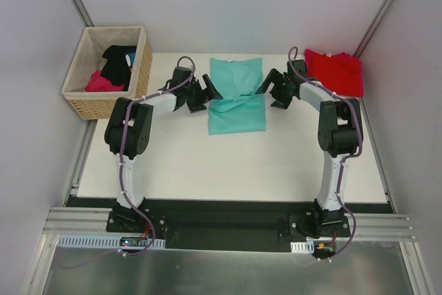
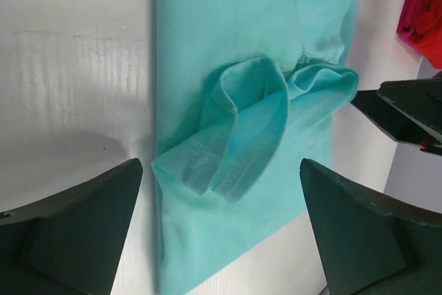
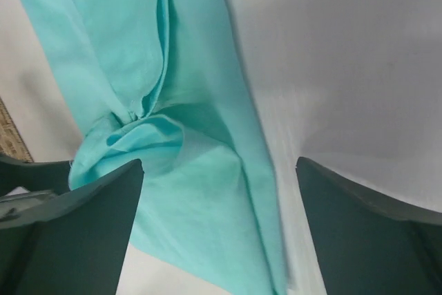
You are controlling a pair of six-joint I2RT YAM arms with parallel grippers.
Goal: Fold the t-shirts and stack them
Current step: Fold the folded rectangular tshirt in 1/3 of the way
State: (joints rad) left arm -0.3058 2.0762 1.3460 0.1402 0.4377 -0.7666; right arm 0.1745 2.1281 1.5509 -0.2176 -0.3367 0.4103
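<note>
A teal t-shirt (image 1: 237,94) lies partly folded as a long strip on the white table (image 1: 228,164), with its sleeves bunched across its middle (image 2: 255,122). My left gripper (image 1: 206,94) hovers at the strip's left edge, and in the left wrist view this gripper (image 2: 221,219) stands open above the cloth, holding nothing. My right gripper (image 1: 273,89) is at the strip's right edge, and in its own wrist view it (image 3: 219,226) is open too, with teal cloth (image 3: 179,170) lying loose beneath it. The red t-shirt (image 1: 335,70) lies folded at the back right corner.
A wicker basket (image 1: 83,98) stands off the table's back left corner, holding a black garment (image 1: 117,63) and a magenta one (image 1: 103,82). Grey walls close in the back and both sides. The red shirt's edge (image 2: 421,18) shows in the left wrist view.
</note>
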